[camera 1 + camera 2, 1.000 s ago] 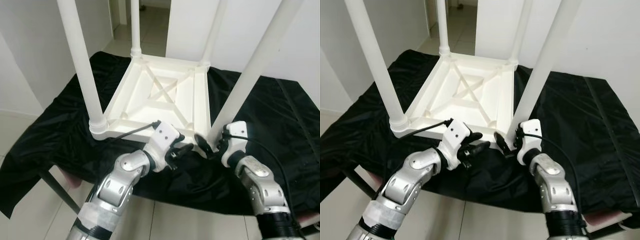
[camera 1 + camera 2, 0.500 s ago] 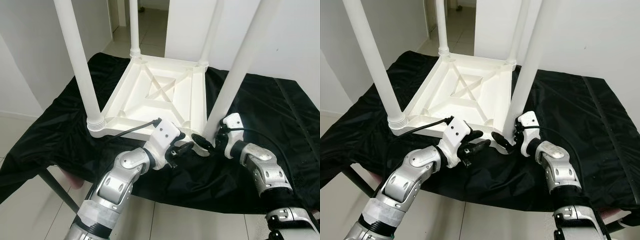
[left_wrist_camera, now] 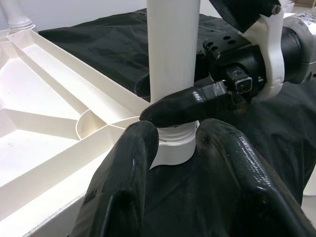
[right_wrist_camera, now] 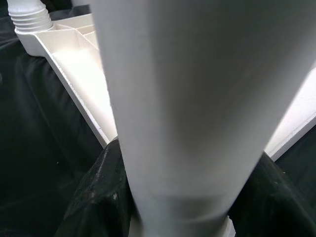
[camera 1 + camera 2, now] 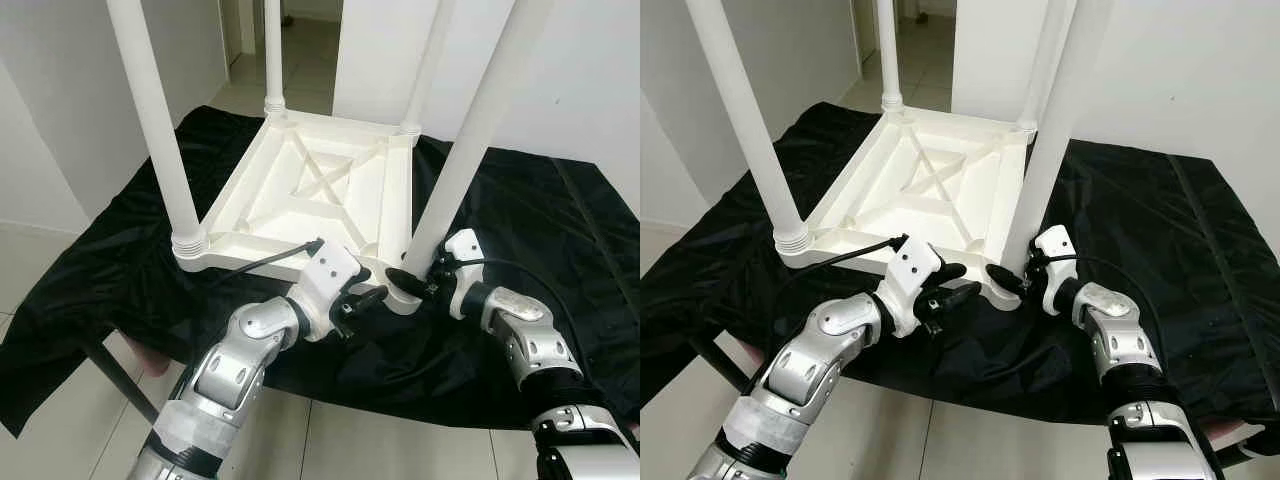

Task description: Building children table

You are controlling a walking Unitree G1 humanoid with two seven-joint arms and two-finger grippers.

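Both hands' fingers (image 3: pixel 182 106) flank the table leg (image 4: pixel 192 98).

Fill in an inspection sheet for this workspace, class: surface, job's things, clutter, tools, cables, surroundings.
Surface: black cloth draped over a low support.
Job's things: white table top lying upside down, four white legs pointing up; near right leg stands in its corner socket.
Clutter: nothing seen.
Tools: right tool closed around the base of the near right leg; left tool beside the same corner, fingers apart.
Cables: black cable running to the left wrist; another looping at the right wrist.
Surroundings: white walls, tiled floor, doorway beyond.
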